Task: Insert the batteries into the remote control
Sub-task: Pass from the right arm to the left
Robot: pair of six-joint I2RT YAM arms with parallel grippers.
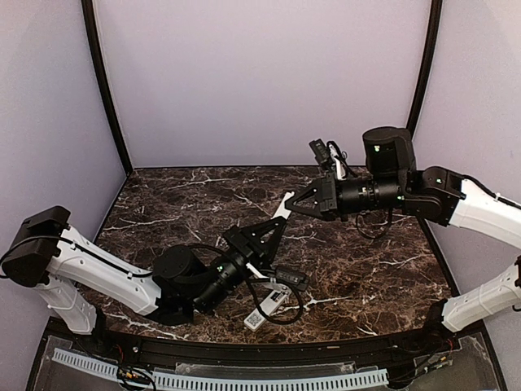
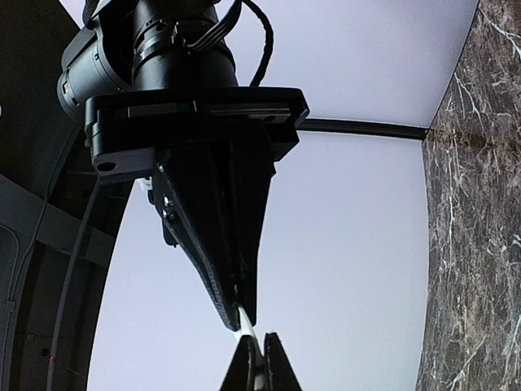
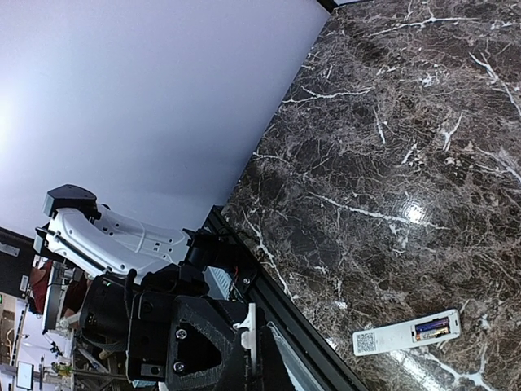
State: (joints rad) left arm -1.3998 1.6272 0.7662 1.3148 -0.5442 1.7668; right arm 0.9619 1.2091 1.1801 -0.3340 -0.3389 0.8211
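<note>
Your left pincer (image 1: pixel 275 224) and your right pincer (image 1: pixel 295 204) meet tip to tip in the air, above the middle of the worktop (image 1: pixel 366 269). Both are clenched on one thin white strip (image 1: pixel 284 207), one at each end. It looks like the lid for the battery bay, but it is too small to be sure.

The remote control (image 1: pixel 262 314) lies flat close to the near edge of the worktop, about halfway along that edge. In the right wrist view its bay is open and the bluish batteries (image 3: pixel 431 328) sit inside it.

I think the strip is very light, thin and smooth. It could bend, snap or slip out. Hold it by its edges and do not squeeze hard. Let only one pincer let go at a time. The remote looks light, stiff and slick too, so it may slide when you push on it. Take it by its long sides, away from the open bay.
</note>
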